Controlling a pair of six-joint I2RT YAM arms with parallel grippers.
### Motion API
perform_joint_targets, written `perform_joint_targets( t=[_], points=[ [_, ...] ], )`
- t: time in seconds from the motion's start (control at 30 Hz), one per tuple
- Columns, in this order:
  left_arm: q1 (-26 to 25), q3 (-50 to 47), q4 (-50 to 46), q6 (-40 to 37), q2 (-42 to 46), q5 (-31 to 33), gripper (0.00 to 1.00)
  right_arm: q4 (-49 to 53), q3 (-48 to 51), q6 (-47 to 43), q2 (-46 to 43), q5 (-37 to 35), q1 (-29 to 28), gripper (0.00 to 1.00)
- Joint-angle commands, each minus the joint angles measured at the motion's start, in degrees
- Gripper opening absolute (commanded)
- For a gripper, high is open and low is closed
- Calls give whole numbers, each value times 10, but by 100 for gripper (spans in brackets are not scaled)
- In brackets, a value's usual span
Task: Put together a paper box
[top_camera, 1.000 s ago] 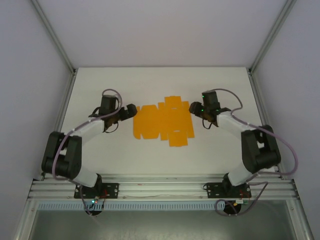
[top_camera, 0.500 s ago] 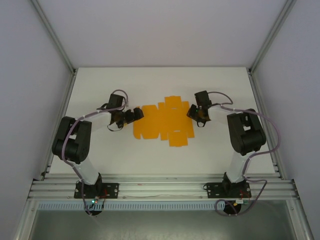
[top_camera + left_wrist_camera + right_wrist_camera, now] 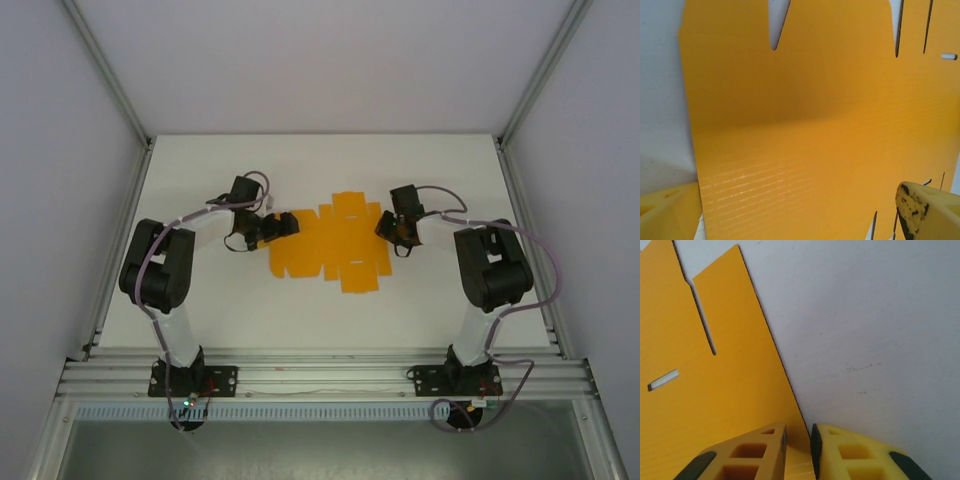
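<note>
The paper box (image 3: pixel 325 245) is a flat orange-yellow die-cut sheet with flaps and slits, lying in the middle of the white table (image 3: pixel 210 300). My left gripper (image 3: pixel 283 226) hovers over the sheet's left edge with its jaws spread wide. In the left wrist view the sheet (image 3: pixel 805 125) spans the gap between the two yellow fingertips (image 3: pixel 927 210) of that gripper (image 3: pixel 797 215). My right gripper (image 3: pixel 388 226) is at the sheet's right edge. In the right wrist view its jaws (image 3: pixel 798 450) are drawn close, with a narrow strip of the sheet's edge (image 3: pixel 715 405) caught between the pads.
White walls enclose the table on the left, right and back. An aluminium rail (image 3: pixel 320 375) runs along the near edge, where both arm bases are bolted. Bare table (image 3: pixel 880 315) lies to the right of the sheet.
The left arm has swung in, and its open gripper now sits over the sheet's left edge. The right gripper has moved in to the right edge and closed down on it.
</note>
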State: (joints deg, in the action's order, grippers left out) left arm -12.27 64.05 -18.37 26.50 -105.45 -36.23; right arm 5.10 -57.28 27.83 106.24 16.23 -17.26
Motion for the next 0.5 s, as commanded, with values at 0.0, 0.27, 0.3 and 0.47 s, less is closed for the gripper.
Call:
perform_joint_targets(
  t=[0.0, 0.27, 0.3, 0.47],
  points=[
    [-32, 20, 24, -1, -7, -104, 96, 47, 47, -7, 72, 27, -28, 22],
    [-33, -34, 239, 139, 56, -203, 94, 39, 63, 3, 87, 24, -33, 22],
    [-33, -41, 262, 154, 68, -213, 94, 38, 62, 3, 90, 25, -34, 22],
    [-33, -78, 367, 224, 124, -241, 93, 17, 68, 6, 97, 30, -33, 21]
  ],
)
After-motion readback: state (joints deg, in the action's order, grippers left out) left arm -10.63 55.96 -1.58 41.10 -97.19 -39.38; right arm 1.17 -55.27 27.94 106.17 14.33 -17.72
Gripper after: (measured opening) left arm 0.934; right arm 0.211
